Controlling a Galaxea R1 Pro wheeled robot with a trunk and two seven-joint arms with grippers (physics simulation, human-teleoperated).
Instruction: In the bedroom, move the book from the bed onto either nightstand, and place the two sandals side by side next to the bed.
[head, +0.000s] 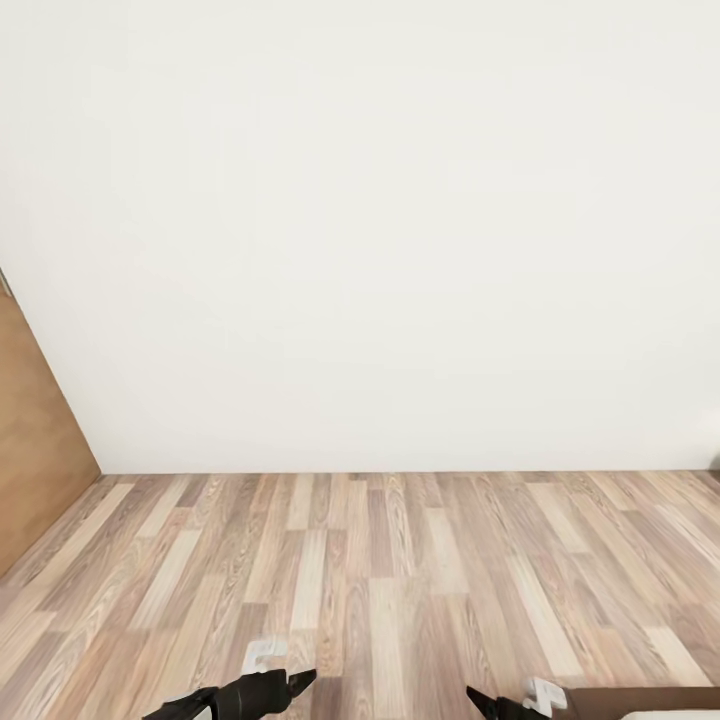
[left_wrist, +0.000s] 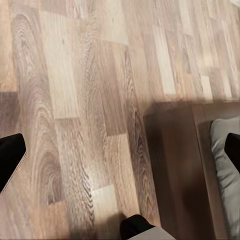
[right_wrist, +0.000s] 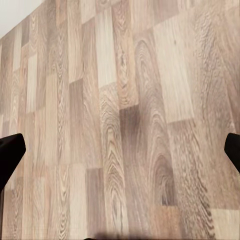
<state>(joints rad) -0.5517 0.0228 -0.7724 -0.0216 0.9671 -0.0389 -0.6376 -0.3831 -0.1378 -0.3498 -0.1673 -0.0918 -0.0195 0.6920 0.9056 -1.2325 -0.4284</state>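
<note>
Head view: white wall (head: 360, 230), brown door (head: 35, 450); left wrist adds bed frame (left_wrist: 180, 165), mattress (left_wrist: 225, 170). Left gripper (left_wrist: 120, 152) and right gripper (right_wrist: 120, 150) low over plank floor (right_wrist: 120, 100), jaws wide apart, empty.

Counted in the head view: one white wall (head: 380, 230), one wood-plank floor (head: 400, 570), one brown door (head: 35, 440), two grippers, left (head: 285, 685) and right (head: 490, 703). One bed frame corner (left_wrist: 180, 165) and one mattress edge (left_wrist: 225, 170) are recorded in the left wrist view.
</note>
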